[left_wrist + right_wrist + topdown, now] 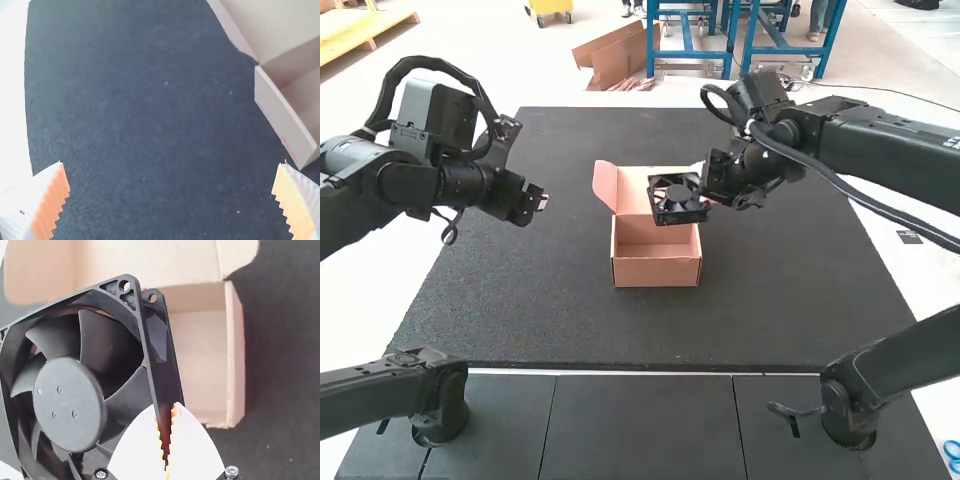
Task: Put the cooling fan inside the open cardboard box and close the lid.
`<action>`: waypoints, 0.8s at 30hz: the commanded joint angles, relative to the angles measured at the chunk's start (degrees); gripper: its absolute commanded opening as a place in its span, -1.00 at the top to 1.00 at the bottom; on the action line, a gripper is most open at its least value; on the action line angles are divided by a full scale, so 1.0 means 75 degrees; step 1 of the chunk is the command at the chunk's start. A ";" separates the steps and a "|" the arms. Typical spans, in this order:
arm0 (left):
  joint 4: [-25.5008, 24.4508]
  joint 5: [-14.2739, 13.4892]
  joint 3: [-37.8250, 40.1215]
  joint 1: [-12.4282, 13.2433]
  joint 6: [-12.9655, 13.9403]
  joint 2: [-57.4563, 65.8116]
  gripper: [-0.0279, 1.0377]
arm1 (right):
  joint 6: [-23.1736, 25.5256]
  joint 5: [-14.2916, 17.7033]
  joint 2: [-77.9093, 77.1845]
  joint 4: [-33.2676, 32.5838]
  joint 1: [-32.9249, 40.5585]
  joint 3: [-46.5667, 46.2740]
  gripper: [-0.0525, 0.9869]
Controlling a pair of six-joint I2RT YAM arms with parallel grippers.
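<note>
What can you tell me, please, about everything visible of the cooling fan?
The cooling fan is black and looks like plastic. It has a square frame with mounting holes at the corners, and curved blades around a round hub marked with a few small dots. The right claw pinches one edge of the frame and holds the fan tilted in the air. It hangs over the open cardboard box, not yet inside. Nothing else can be seen touching it.

The cardboard box point(656, 265) gapes upward; its raised lid point(609, 187) walls the far-left side, the cooling fan point(677, 198) hangs over its far rim
</note>
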 commanded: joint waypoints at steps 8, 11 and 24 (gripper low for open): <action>0.0128 0.0039 -0.0053 -0.0052 0.0044 -0.0135 -0.86 | 0.1657 -0.0581 0.1174 0.0340 0.0307 0.0858 0.94; 0.0175 0.0039 -0.0100 -0.0052 0.0044 -0.0135 -0.86 | 0.2032 -0.0686 0.1491 0.0445 0.0529 0.0987 0.94; 0.0163 0.0039 -0.0158 -0.0017 0.0044 -0.0135 -0.86 | 0.2372 0.1294 0.1901 0.1418 0.1045 0.0401 0.94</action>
